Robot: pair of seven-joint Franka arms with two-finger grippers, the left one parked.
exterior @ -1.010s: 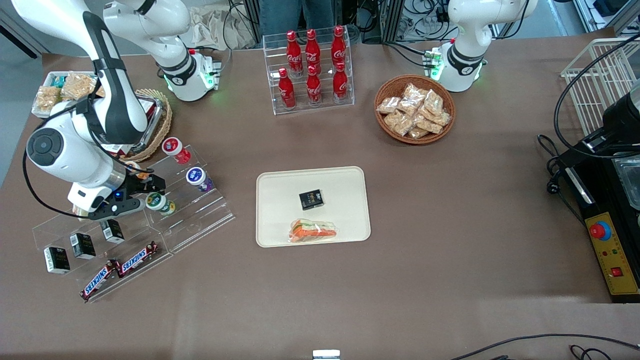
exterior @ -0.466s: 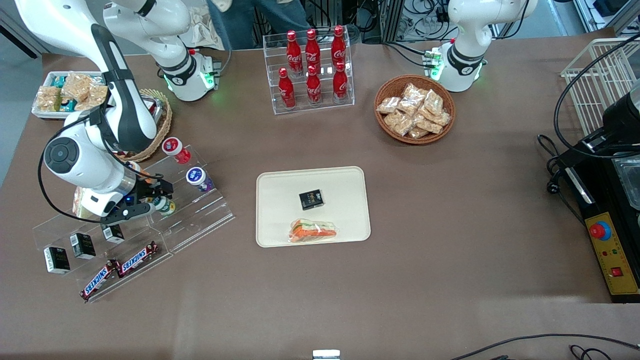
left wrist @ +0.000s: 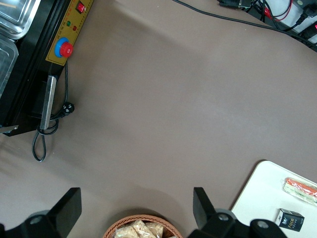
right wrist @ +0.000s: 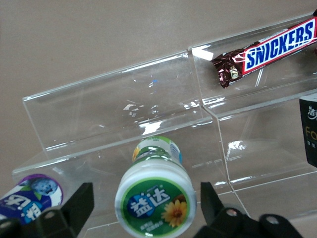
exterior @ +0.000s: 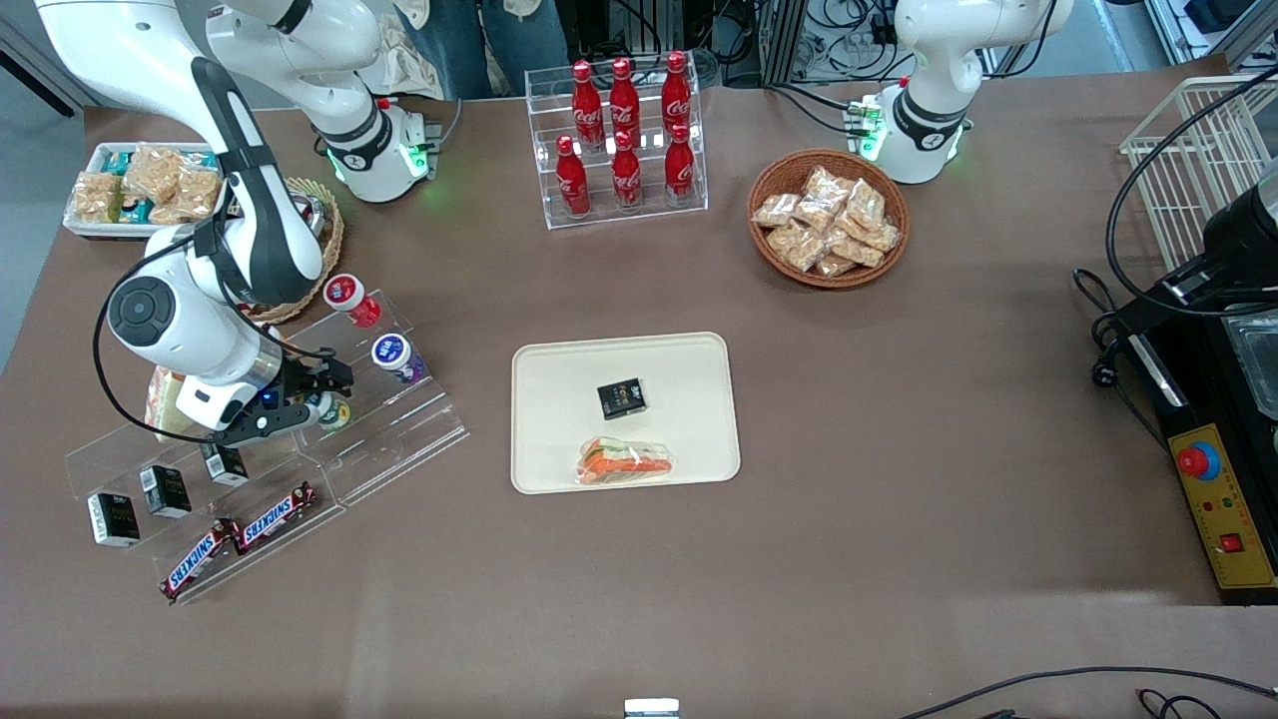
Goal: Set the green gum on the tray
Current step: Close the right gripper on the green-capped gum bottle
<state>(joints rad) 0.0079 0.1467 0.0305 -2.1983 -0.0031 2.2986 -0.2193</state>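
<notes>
The end effector [exterior: 321, 396] is seen spread wide around the green gum [right wrist: 155, 194], fingers either side, not pinching yet. The gum's sat on the clear stepped rack [exterior: 399, 419], well apart from the tray [exterior: 559, 369].

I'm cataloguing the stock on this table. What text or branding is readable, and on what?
"SNICKERS": on the Snickers bar on the clear stand's low step.
"Coca-Cola": on the red bottles in the clear rack.
"益达": on the green gum lid, which sits between the open jaws of the gripper.
Purple bottle and black box labels: only partly readable.
</notes>
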